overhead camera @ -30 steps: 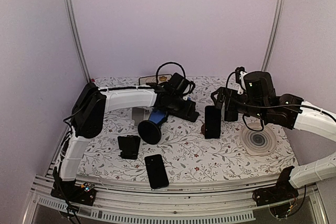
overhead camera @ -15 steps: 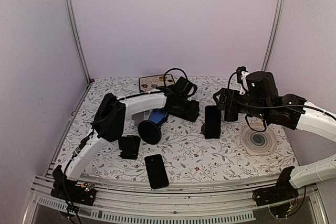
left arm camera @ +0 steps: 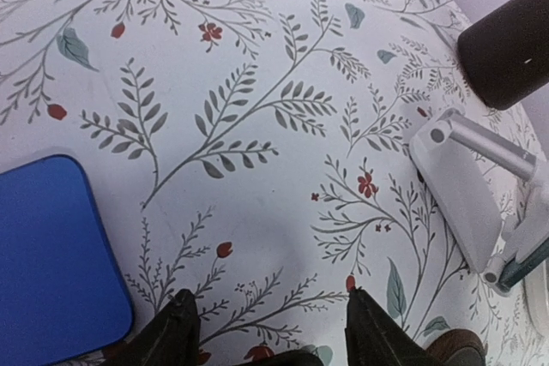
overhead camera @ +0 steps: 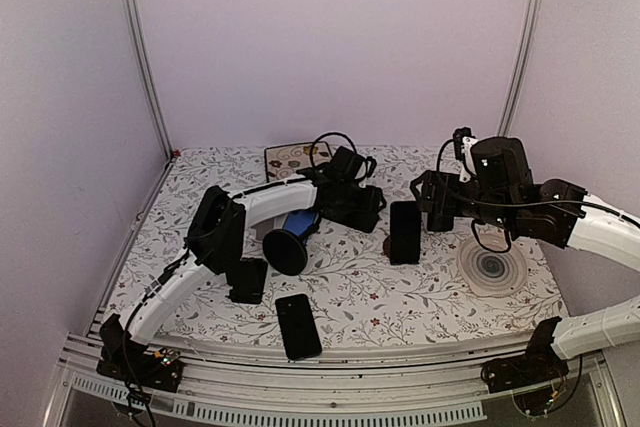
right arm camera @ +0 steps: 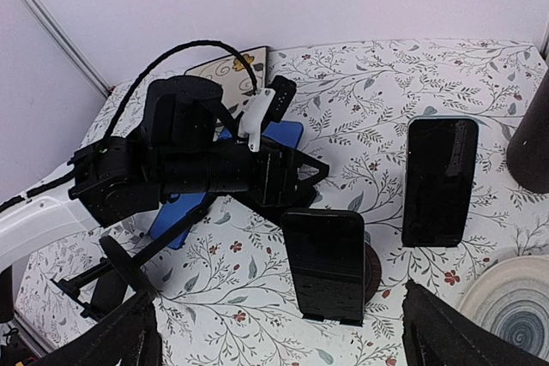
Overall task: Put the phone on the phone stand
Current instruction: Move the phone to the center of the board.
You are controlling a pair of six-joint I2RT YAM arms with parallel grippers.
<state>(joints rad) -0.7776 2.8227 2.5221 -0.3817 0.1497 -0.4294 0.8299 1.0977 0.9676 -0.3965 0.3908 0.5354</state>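
Hovering over the floral cloth (left arm camera: 257,126), the left gripper (left arm camera: 268,302) is parted and empty; the blue phone (left arm camera: 51,255) lies flat just left of it. The right gripper (right arm camera: 276,302) gapes wide, holding nothing, near a black phone (right arm camera: 324,265) already propped upright. To lift the blue one cleanly, the left jaws should likely shift left, straddle its long edges and close squarely.
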